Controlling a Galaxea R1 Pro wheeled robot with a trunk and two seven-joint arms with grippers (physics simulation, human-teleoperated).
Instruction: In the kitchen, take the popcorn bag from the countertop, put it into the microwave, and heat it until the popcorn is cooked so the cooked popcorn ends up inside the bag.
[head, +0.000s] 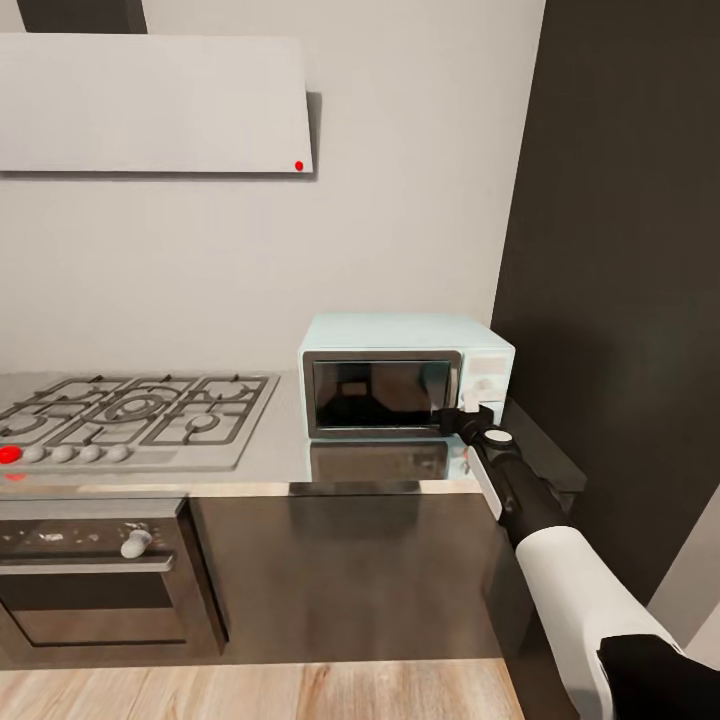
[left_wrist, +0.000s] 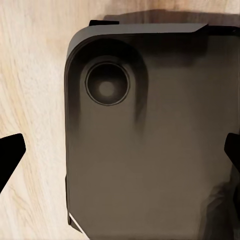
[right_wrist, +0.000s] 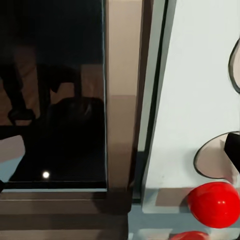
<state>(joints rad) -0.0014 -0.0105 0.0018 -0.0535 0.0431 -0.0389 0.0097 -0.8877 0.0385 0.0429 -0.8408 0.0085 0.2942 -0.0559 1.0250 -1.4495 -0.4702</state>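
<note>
The pale mint-blue microwave (head: 400, 345) stands on the glossy grey countertop (head: 270, 455) against the wall, its dark glass door (head: 375, 392) closed. My right gripper (head: 462, 410) is up against the door's right edge, next to the knob panel (head: 488, 380). The right wrist view looks close at the door glass (right_wrist: 50, 100), the white panel (right_wrist: 200, 75) and a red dot (right_wrist: 215, 204). A fingertip (right_wrist: 233, 149) shows at each side of the frame, so the right gripper is open. My left gripper (left_wrist: 120, 155) hangs open, holding nothing, over my own dark base (left_wrist: 150, 150). The popcorn and its bag are out of view.
A steel gas hob (head: 130, 415) with black grates takes the counter's left part, with a dark built-in oven (head: 95, 585) under it. A white hood (head: 150, 100) hangs above. A tall dark cabinet (head: 620, 300) stands right of the microwave. The floor (left_wrist: 30, 100) is wood.
</note>
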